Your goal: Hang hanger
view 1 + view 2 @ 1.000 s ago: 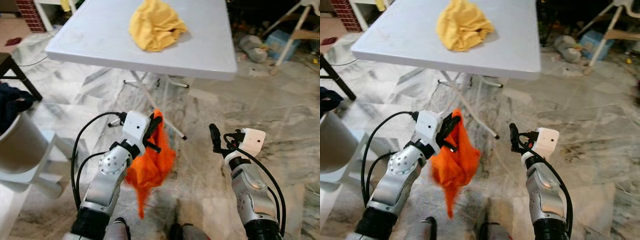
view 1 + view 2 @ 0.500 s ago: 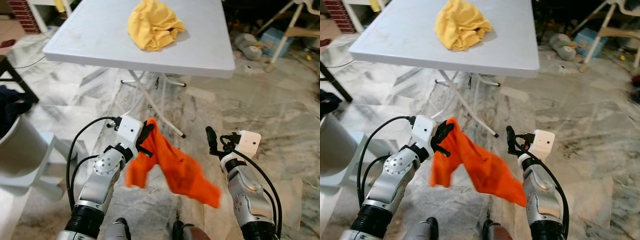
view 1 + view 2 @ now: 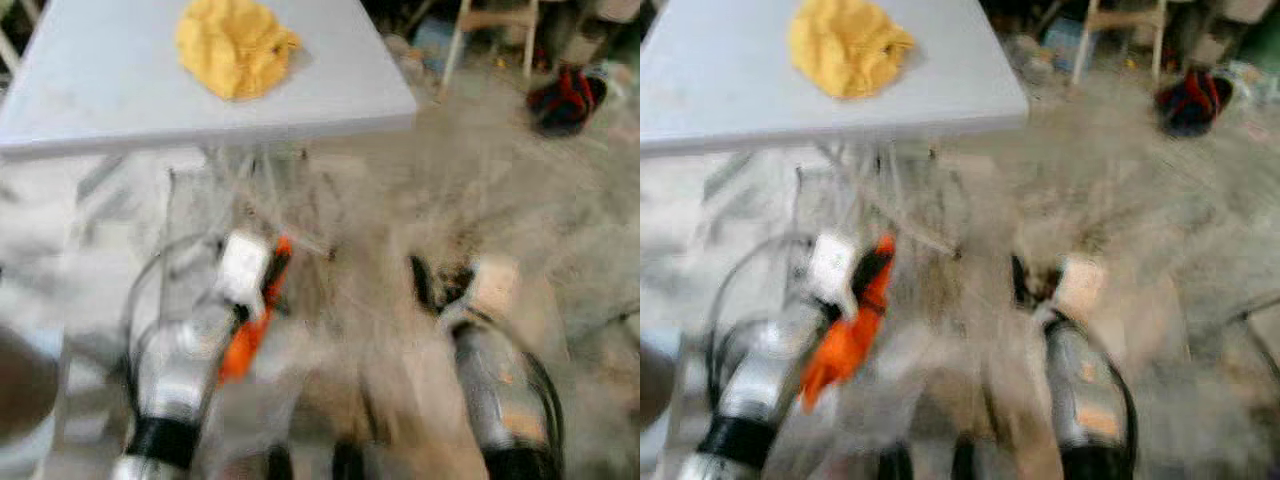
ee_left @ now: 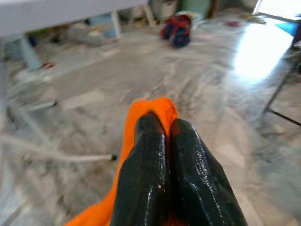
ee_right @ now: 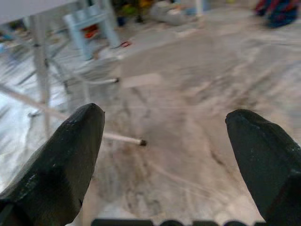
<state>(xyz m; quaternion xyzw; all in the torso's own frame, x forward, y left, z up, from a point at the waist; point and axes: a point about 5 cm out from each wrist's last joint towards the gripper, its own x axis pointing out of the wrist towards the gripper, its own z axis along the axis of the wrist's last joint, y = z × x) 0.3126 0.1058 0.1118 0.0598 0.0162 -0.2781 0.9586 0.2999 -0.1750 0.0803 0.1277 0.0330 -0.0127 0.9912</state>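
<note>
White folding table [image 3: 330,85], yellow cloth [image 3: 233,45] on it, marble floor [image 5: 188,99], red-blue bundle [image 4: 177,32]

Left gripper [image 4: 167,155] forward, fingers pressed together; right gripper [image 5: 164,155] forward, fingers spread wide.

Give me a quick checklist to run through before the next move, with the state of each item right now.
1. Left gripper shut on the orange cloth: ok.
2. Right gripper open and holding nothing: ok.
3. Head camera views sharp enough to aim by: not ok, both are heavily blurred.
4. A hanger to hang: cannot tell, none can be made out in the blur.
5. Crumpled yellow cloth lying on the white folding table, apart from both arms: ok.
6. Marble floor ahead of the right gripper free of obstacles: ok nearby; a red and dark bundle lies farther off.
</note>
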